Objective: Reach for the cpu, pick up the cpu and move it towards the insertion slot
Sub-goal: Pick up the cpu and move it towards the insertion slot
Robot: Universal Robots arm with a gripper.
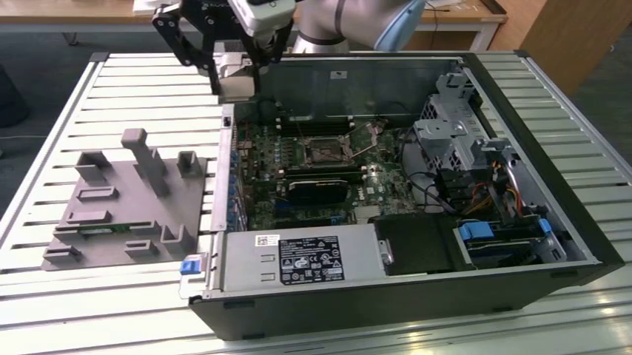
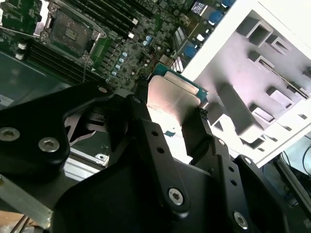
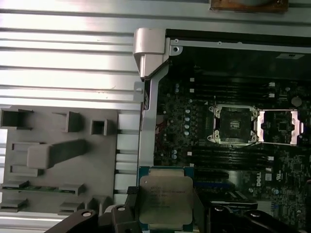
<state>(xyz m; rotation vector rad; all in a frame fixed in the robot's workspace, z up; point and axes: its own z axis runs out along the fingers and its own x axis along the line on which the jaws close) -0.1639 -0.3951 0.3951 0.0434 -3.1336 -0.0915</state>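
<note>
The claw is clenched on the chip, lifted clear of the grey tray; carrying is in hand; reaching the socket calls for travel across the board.

Arm: 1, with 1 claw.
Cpu: 1, in the claw.
Slot: 1, with 1 frame swung open beside it.
Computer case: 1, lying open.
Motherboard: 1.
Black card: 1.
Power supply: 1.
Grey fixture tray: 1, bearing several blocks and pegs, number not clear.
Slatted desk: 1.
</note>
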